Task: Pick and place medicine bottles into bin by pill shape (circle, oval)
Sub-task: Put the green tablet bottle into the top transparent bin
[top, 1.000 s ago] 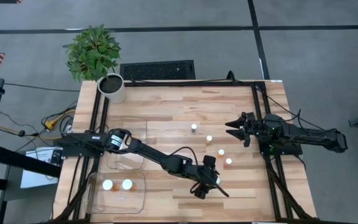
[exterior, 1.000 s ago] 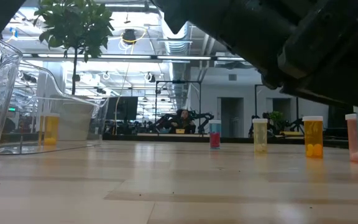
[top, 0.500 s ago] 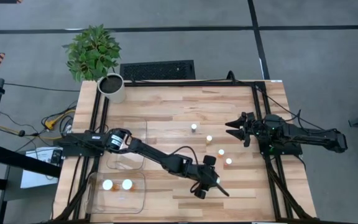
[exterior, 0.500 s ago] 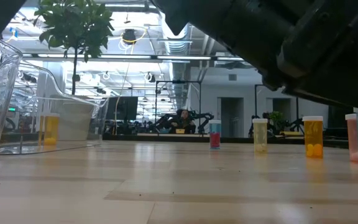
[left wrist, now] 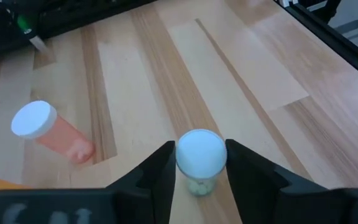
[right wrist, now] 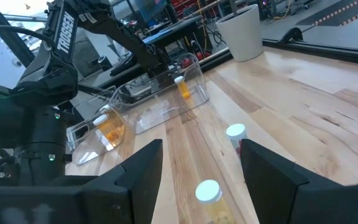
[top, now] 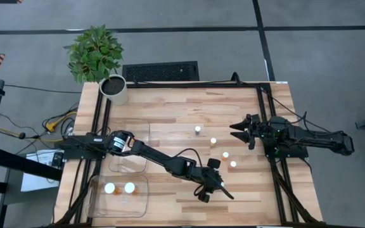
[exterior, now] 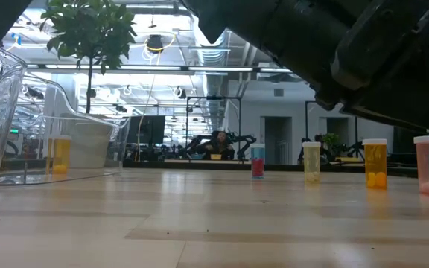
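Straddling upright bottle (left wrist: 199, 159), left gripper (left wrist: 197, 171), upright bottle (left wrist: 50, 130) nearby

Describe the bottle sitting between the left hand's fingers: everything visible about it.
The bottle stands upright on the wooden table, seen from above: a round white cap over a small translucent body with pale contents. It sits in the gap of the left hand, one dark finger on each side; whether they touch it is unclear. A pink bottle stands apart from it.
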You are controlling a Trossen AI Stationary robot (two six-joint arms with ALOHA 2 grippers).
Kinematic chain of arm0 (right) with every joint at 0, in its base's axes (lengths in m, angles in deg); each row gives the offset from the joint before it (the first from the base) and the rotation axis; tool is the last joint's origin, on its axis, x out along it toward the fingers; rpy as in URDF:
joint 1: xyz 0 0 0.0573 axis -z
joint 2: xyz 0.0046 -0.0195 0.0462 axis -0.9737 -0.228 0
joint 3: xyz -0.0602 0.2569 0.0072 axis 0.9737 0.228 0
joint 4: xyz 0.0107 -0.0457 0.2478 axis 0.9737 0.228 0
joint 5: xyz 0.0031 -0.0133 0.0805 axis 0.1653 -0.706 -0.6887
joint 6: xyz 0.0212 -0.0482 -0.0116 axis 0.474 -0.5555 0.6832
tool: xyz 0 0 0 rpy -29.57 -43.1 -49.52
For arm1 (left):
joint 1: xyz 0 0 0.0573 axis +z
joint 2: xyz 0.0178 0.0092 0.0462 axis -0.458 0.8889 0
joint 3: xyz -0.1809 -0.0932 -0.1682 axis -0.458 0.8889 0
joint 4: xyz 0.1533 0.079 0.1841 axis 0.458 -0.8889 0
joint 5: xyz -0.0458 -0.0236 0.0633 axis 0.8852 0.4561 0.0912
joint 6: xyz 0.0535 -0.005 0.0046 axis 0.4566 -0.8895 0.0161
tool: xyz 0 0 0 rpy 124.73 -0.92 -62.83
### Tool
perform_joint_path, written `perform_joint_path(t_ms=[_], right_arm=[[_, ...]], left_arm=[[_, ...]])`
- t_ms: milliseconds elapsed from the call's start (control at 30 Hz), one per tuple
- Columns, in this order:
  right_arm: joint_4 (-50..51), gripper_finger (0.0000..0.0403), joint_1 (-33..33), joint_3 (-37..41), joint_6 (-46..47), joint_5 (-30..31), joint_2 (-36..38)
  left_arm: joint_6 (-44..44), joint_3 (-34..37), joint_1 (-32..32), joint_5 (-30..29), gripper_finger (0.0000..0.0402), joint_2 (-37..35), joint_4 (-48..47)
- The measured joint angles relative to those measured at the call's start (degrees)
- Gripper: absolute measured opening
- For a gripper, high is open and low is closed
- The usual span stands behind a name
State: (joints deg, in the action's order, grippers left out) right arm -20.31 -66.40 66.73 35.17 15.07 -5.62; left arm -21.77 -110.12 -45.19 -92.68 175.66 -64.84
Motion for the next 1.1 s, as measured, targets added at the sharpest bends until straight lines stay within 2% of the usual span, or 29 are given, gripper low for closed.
perform_joint_path(t_ms=[333,667,767,967,1100], right_arm=[[0.0,0.0225,0.01,0.0,-0.02,0.0,0.0],[0.0,0.0225,0.02,0.0,-0.22,0.0,-0.1],[0.0,0.0225,0.02,0.0,-0.21,0.0,-0.47],[0.02,0.0225,0.02,-0.01,-0.19,0.0,-0.71],[0.0,0.0225,0.02,0.0,-0.17,0.0,-0.7]], left_arm=[[-2.12,-3.47,0.0,-0.04,0.0119,-0.02,-0.91],[-5.77,-12.29,-0.09,3.07,0.0119,-2.8,-17.4],[-6.78,-12.44,-0.11,4.87,0.0119,-6.29,-20.49],[-10.22,-12.44,-0.11,4.9,0.0119,-16.97,-25.59],[-14.74,-12.46,-0.5,3.84,0.0119,-24.66,-24.82]])
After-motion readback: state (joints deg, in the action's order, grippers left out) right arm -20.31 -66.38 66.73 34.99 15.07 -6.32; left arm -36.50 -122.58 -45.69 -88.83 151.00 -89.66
